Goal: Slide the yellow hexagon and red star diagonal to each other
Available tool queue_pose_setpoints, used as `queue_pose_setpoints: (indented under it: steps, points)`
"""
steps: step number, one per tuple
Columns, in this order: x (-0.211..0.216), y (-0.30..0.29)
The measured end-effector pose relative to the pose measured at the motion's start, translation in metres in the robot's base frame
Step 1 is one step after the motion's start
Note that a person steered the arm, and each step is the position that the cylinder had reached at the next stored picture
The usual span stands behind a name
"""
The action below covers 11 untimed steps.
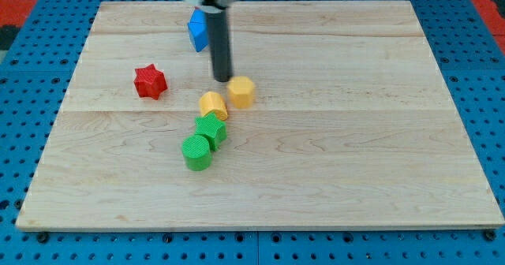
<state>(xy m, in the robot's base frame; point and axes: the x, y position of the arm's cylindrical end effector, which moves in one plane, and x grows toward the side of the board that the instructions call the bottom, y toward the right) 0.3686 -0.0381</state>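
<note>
The red star (150, 82) lies on the wooden board (355, 139) at the view's left. The yellow hexagon (241, 91) sits near the middle, well to the right of the star. My tip (223, 79) stands just to the upper left of the yellow hexagon, close to touching it. A second yellow block (212, 105), rounded, lies just to the lower left of the hexagon. A green star (211, 128) and a green cylinder (196, 152) sit below it, touching each other.
A blue block (197, 28) lies near the board's top edge, partly hidden behind the rod. A blue pegboard surface (31, 76) surrounds the board.
</note>
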Motion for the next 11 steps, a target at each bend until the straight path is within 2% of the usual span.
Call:
queue_pose_setpoints:
  steps: [1, 2, 3, 4, 5, 6, 7, 8, 9, 11]
  points:
    - [-0.027, -0.012]
    - [-0.035, -0.069]
    - [-0.038, -0.152]
    - [-0.118, -0.176]
    - [-0.176, -0.132]
    - [-0.170, -0.077]
    - [-0.144, 0.047]
    - [-0.098, 0.167]
    - [-0.049, 0.217]
    - [-0.047, 0.188]
